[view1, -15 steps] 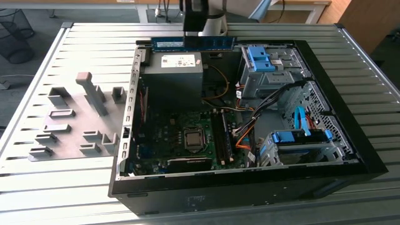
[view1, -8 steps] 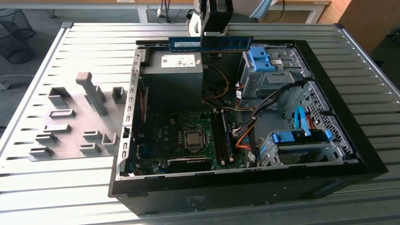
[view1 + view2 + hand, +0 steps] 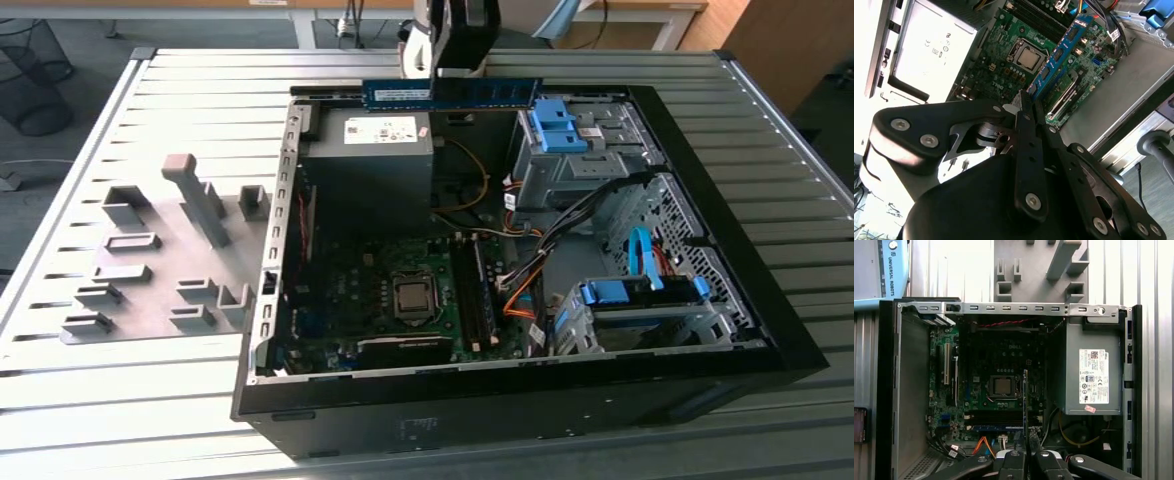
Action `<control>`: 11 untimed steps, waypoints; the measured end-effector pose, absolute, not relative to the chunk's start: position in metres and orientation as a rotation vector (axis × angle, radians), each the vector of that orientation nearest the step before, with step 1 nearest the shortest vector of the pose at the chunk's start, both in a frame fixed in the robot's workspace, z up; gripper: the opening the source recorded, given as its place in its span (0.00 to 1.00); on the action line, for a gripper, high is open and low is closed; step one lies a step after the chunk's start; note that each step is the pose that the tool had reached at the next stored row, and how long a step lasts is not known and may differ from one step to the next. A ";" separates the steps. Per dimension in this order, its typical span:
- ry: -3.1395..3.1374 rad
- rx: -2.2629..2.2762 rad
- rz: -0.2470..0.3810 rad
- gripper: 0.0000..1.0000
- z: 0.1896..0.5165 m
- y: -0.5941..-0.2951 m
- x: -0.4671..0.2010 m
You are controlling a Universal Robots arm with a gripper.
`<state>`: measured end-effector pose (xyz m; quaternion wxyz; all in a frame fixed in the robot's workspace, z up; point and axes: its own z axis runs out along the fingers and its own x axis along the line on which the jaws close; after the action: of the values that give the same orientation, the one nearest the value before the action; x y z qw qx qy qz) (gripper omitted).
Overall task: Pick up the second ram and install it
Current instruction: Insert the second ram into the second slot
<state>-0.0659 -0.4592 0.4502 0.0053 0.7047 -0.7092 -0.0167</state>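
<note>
My gripper is shut on the second ram, a long blue-green stick with a white sticker. It hangs level above the inside of the open computer case. In the second wrist view the fingers clamp the middle of the ram, which reaches out over the motherboard. In the first wrist view the ram appears edge-on, above my gripper. The dark memory slots lie beside the processor socket, well below and nearer than the ram. A blue strip lies along the slots.
A grey power supply fills the case's far corner. Drive bays with bright blue clips and orange and black cables crowd the exterior view's right. A grey fixture plate with upright blocks lies outside on the slatted table.
</note>
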 end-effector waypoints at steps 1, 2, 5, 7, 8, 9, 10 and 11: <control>-2.221 2.207 -0.052 0.14 0.450 -0.459 -0.066; -2.221 2.207 -0.052 0.14 0.450 -0.459 -0.066; -2.221 2.206 -0.052 0.14 0.450 -0.459 -0.066; -2.228 2.199 -0.052 0.14 0.450 -0.459 -0.066; -2.235 2.192 -0.052 0.14 0.450 -0.459 -0.066; -2.247 2.180 -0.052 0.14 0.450 -0.459 -0.066; -2.262 2.164 -0.052 0.14 0.450 -0.459 -0.066; -2.280 2.146 -0.052 0.14 0.449 -0.459 -0.066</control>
<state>-0.0658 -0.4592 0.4494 0.0050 0.6853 -0.7280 -0.0166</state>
